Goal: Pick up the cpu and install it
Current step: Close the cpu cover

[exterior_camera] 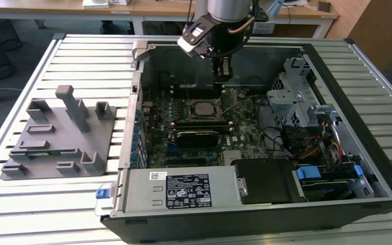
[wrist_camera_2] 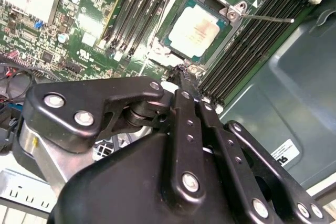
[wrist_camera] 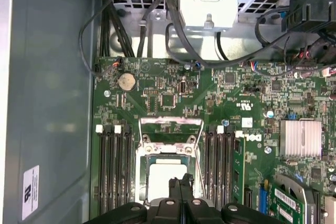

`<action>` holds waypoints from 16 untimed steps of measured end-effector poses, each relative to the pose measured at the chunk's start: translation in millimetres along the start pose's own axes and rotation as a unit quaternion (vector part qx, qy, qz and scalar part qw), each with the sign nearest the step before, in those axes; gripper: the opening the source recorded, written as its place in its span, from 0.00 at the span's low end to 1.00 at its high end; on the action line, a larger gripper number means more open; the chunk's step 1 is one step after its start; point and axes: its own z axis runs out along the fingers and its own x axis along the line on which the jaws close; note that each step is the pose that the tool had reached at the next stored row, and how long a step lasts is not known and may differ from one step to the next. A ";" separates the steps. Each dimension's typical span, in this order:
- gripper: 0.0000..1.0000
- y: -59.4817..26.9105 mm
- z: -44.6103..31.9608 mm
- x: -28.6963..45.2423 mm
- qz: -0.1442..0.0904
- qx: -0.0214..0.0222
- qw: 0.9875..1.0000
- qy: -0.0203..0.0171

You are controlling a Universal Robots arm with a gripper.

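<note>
Already seated: cpu (wrist_camera_2: 198, 29) lay flat in the motherboard socket (wrist_camera: 170, 123).
My pincer (wrist_camera_2: 185, 74) hung over the socket's edge, jaws together, gripping nothing.

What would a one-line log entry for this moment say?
cpu: lying in motherboard socket | claw: shut, holding nothing, tips by socket edge

The cpu (wrist_camera_2: 198, 29) — small, square, with a pale silvery top — lies flat and level, seated inside the motherboard socket (wrist_camera: 143, 156).
</note>
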 end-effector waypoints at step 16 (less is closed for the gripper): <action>0.11 14.9 0.2 -0.1 0.000 0.000 1.000 0.000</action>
